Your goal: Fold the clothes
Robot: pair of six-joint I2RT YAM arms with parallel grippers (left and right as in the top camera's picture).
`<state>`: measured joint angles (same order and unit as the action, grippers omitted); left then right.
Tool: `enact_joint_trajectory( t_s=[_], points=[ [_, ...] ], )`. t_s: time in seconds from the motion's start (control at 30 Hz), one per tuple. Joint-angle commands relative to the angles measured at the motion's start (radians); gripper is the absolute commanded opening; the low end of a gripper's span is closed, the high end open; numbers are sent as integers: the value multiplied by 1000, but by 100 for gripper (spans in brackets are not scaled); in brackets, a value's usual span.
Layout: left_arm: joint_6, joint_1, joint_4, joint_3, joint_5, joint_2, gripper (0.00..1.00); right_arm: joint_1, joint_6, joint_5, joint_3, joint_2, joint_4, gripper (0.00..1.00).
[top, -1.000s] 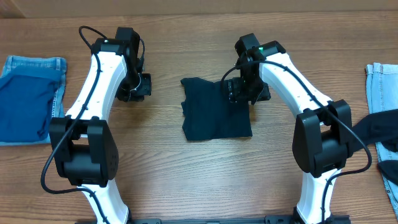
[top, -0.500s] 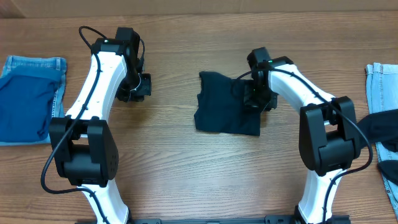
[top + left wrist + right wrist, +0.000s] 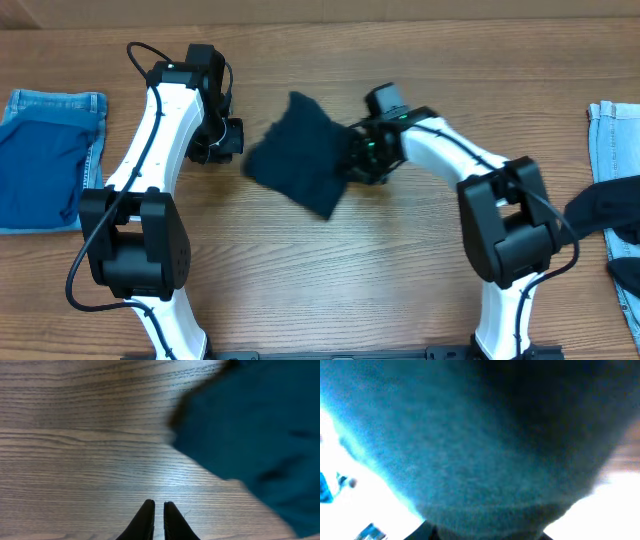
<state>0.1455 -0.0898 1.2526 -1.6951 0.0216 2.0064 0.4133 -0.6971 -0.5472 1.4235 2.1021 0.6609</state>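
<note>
A dark navy folded garment (image 3: pixel 300 158) is lifted and swung out over the table centre, blurred with motion. My right gripper (image 3: pixel 362 155) is shut on its right edge; in the right wrist view the cloth (image 3: pixel 485 445) fills the frame and hides the fingers. My left gripper (image 3: pixel 226 138) is shut and empty over bare wood, just left of the garment. In the left wrist view its fingers (image 3: pixel 158 507) are pressed together, and the navy cloth (image 3: pixel 255 435) hangs at upper right.
A stack of folded blue clothes on denim (image 3: pixel 45 160) lies at the far left edge. Denim pieces (image 3: pixel 612 130) and a dark garment (image 3: pixel 610 210) lie at the far right edge. The table is brown wood (image 3: pixel 330 270).
My right gripper first dragged the navy garment to the right, then lifted it and swung it left toward the left gripper. The left arm has not moved.
</note>
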Motion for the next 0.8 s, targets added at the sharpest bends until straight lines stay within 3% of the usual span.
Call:
enact_joint_trajectory(
  t_s=[0.0, 0.13, 0.23, 0.33, 0.5, 0.77],
  points=[
    [-19, 3, -1, -21, -3, -22, 12, 58, -135, -110, -4, 2, -55, 34],
    [-19, 3, -1, -21, -3, -22, 12, 91, -110, -56, -4, 2, 0, 34],
    [-19, 3, 0, -21, -3, -22, 12, 86, -45, 44, -4, 2, 127, 41],
    [-19, 3, -1, -21, -3, -22, 21, 73, 11, 128, -4, 2, 250, 49],
    [-19, 3, 0, -21, 29, -22, 38, 71, 128, 222, 0, 2, 303, 52],
    [-19, 3, 0, -21, 31, -22, 43, 69, 220, 263, 54, -39, 344, 61]
  ],
)
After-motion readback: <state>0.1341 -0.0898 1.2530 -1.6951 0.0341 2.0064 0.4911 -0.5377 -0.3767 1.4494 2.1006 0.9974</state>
